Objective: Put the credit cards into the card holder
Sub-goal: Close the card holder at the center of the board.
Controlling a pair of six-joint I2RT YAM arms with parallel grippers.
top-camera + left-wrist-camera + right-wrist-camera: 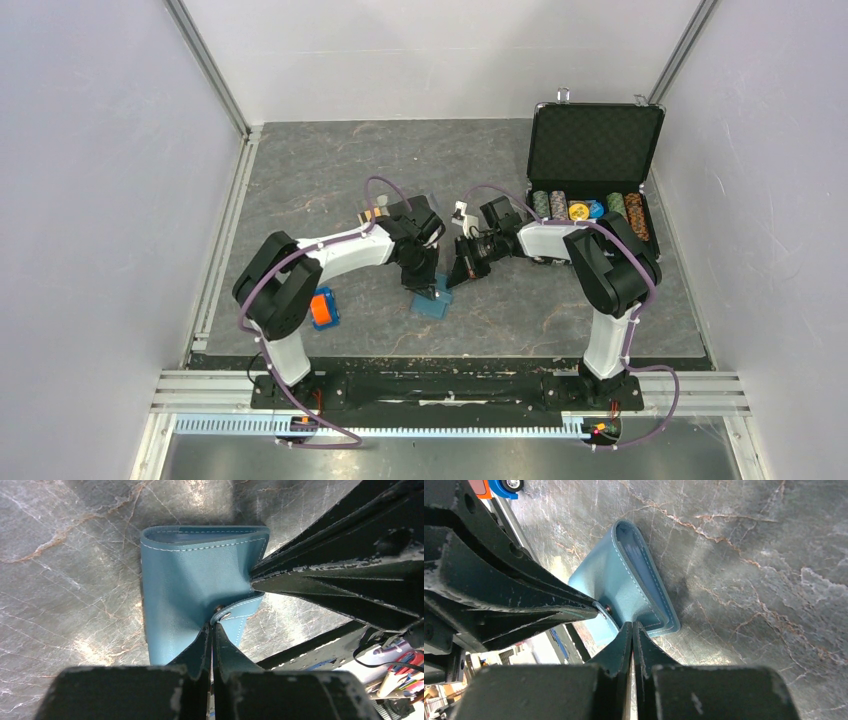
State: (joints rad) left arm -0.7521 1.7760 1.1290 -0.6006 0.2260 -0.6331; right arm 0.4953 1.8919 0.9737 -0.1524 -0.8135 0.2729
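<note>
**Teal holder pinched from both sides, flaps not yet parted**

Teal leather is in the middle of both wrist views: the card holder (434,305) lies on the grey stone-patterned surface (300,170) midway between the two arms, at the centre near the front edge. The left hand (211,626) is clenched on one corner of the holder (185,580), right by the snap tab. The right hand (252,580) comes in from the side and is clenched on the neighbouring flap edge. From its own camera the right hand (632,625) bites the corner of the holder (624,580), and the left hand (599,611) meets it from the left. The two pinches almost touch.

The holder's long side runs away from both hands, with its looped far end gaping slightly and showing a lighter blue inside. Since each hand seems to hold a different flap at the same corner, the next move probably depends on pulling them apart sideways across that axis, left hand leftward and right hand rightward.

No credit cards show in either wrist view. A small orange-and-dark patch (370,214) beyond the left forearm may be them, but it is too small to tell.
</note>
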